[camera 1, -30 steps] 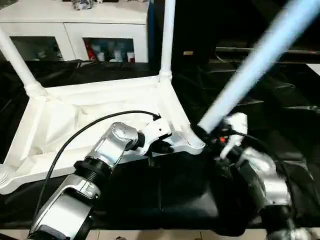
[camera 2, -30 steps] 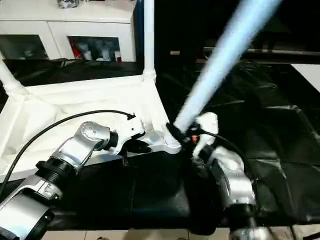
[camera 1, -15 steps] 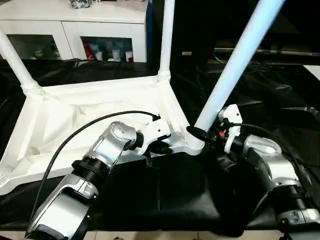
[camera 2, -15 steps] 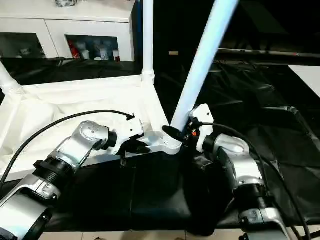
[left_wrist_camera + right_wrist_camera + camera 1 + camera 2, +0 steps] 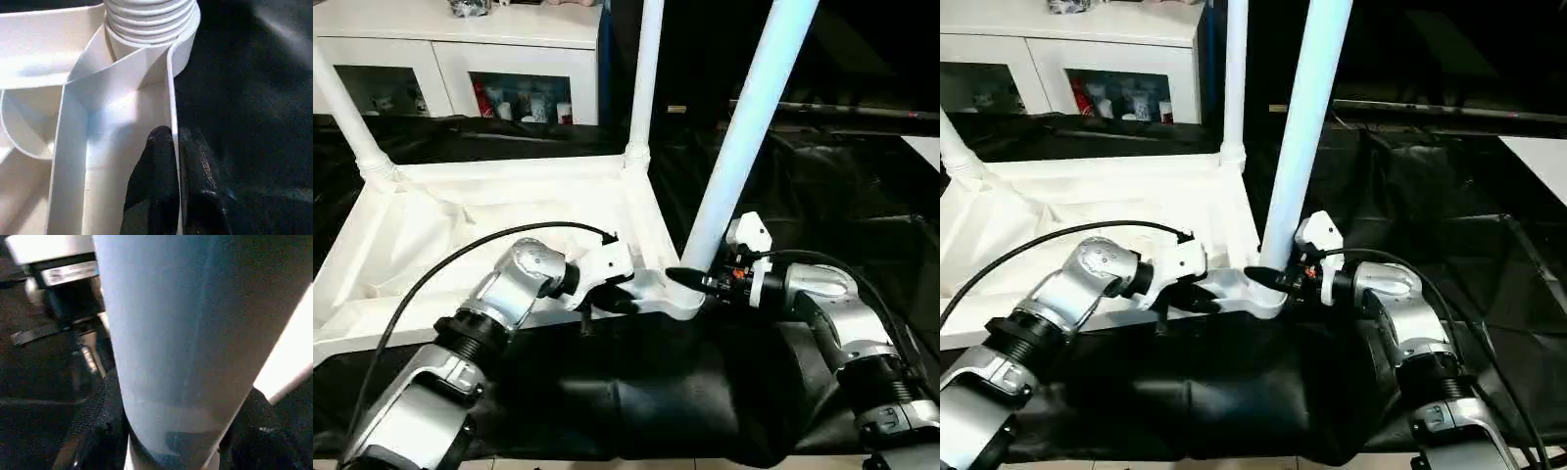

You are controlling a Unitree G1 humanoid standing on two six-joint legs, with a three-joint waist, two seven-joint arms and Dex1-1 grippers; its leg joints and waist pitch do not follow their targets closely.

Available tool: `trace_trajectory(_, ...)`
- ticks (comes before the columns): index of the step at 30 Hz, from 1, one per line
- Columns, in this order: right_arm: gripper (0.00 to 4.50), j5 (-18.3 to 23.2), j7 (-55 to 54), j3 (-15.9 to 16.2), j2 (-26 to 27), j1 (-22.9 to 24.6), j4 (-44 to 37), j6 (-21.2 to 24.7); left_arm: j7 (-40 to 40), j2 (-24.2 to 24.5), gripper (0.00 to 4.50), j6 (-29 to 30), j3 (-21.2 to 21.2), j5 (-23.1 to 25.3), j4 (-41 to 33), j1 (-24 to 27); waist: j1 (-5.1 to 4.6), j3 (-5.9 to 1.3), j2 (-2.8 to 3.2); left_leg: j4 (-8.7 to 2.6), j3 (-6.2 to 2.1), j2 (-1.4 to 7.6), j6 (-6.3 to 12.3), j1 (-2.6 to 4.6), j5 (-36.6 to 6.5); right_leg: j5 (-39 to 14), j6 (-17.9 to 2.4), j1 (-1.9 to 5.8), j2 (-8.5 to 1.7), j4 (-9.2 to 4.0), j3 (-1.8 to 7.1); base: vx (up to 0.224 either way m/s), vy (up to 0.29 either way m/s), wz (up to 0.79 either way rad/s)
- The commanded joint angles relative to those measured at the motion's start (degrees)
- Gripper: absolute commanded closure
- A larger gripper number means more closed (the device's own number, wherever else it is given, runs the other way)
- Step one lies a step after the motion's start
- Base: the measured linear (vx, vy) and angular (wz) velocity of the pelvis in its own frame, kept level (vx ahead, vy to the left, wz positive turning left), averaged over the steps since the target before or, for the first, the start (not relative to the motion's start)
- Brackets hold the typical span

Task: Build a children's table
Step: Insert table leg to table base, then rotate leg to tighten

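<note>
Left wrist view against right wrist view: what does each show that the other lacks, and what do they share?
Left wrist alone: the left gripper pinching the tabletop rim, beside a ribbed corner socket. Right wrist alone: the right gripper clamped around a leg, with the other gripper behind. Both: black cloth underneath.

My forearms are silver, my end effector fingers [image 5: 156, 196] black. The tabletop [image 5: 460, 220] I work on is plain white, its legs [image 5: 744, 127] white with a pale blue cast, the collars ridged. The counter [image 5: 822, 186] wears glossy black cloth. The cabinet [image 5: 460, 39] behind is white, with red items inside.
</note>
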Motion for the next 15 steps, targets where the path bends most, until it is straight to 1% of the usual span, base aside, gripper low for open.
trace_trajectory(1,2.60,-3.8,1.5,4.3,-1.8,4.4,4.7,2.7,-8.0,1.3,4.50,-1.1,-2.8,-1.3,-4.1,0.7,0.15,-2.22,0.62,-4.93,-1.75,2.89,-0.06,0.81,-23.0,-21.0,-12.3,1.53,-3.45,-4.97,2.61,0.000,0.000,0.00)
trace_trajectory(2,2.60,-3.7,2.2,4.5,-2.0,4.8,4.2,2.5,-8.8,1.7,4.50,-1.2,-3.2,-1.4,-4.6,1.0,0.21,-2.19,0.54,-5.01,-1.81,2.95,-0.22,0.80,-23.4,-20.9,-12.4,1.60,-3.48,-4.88,2.61,0.000,0.000,0.00)
trace_trajectory(5,2.60,-4.0,3.8,5.5,-2.6,5.9,3.1,1.6,-9.7,2.7,4.50,-1.8,-4.0,-1.1,-5.4,1.5,0.22,-2.20,0.70,-5.13,-1.85,3.03,-0.70,0.92,-24.2,-20.8,-12.3,1.49,-3.52,-4.89,2.68,0.000,0.000,0.00)
trace_trajectory(7,2.60,-4.2,3.3,5.3,-2.4,6.2,3.2,1.3,-7.7,2.2,4.50,-1.9,-3.4,-0.5,-4.3,1.3,0.11,-2.16,0.65,-5.16,-1.85,2.95,-1.24,1.04,-25.1,-21.1,-12.3,1.36,-3.38,-4.98,2.66,0.000,0.000,0.00)
trace_trajectory(10,2.60,-4.8,0.9,4.4,-1.6,5.9,4.4,1.0,-4.1,0.8,4.50,-2.4,-2.3,0.2,-2.0,0.6,0.13,-2.09,0.54,-5.13,-1.91,2.88,-1.49,1.14,-26.2,-22.9,-11.8,1.25,-3.46,-5.19,2.62,0.000,0.000,0.00)
trace_trajectory(11,2.60,-5.2,-2.2,3.4,-0.8,5.2,6.0,1.0,-2.4,0.1,4.50,-2.1,-1.6,0.2,-1.0,0.2,0.08,-1.96,0.47,-5.16,-1.98,2.83,-1.61,1.22,-27.4,-24.7,-11.3,1.16,-3.48,-5.41,2.58,0.000,0.000,0.00)
trace_trajectory(12,2.60,-6.0,-6.1,2.3,0.1,4.2,8.1,0.8,-0.9,-0.7,4.50,-1.5,-1.0,0.0,-0.3,-0.2,0.04,-1.76,0.74,-5.11,-2.12,2.71,-1.99,1.48,-29.1,-28.1,-10.4,0.85,-3.58,-5.75,2.50,0.000,0.000,0.00)
trace_trajectory(13,2.60,-7.0,-12.2,0.7,1.2,2.6,11.4,1.2,1.5,-2.1,4.50,0.3,0.0,-0.4,0.7,-0.8,-0.22,-1.58,0.62,-5.10,-2.14,2.69,-2.37,1.65,-30.4,-30.5,-9.8,0.55,-3.55,-5.95,2.37,-0.064,-0.002,-0.02)
trace_trajectory(14,2.60,-7.2,-14.2,0.2,1.5,2.0,12.5,1.6,2.4,-2.5,4.50,1.3,0.4,-0.5,1.0,-1.0,-0.65,-1.11,0.48,-4.63,-2.46,2.26,-2.89,2.38,-33.8,-38.0,-7.4,-0.14,-3.51,-6.98,1.62,-0.064,-0.002,-0.02)
trace_trajectory(15,2.60,-7.5,-17.1,-0.4,2.0,1.3,13.9,2.1,3.9,-3.2,4.50,2.2,0.8,-0.4,1.7,-1.4,-1.08,-0.86,0.70,-4.21,-3.04,1.94,-2.90,3.09,-36.1,-44.8,-3.9,-0.23,-3.57,-8.15,0.31,-0.088,0.012,-0.10)
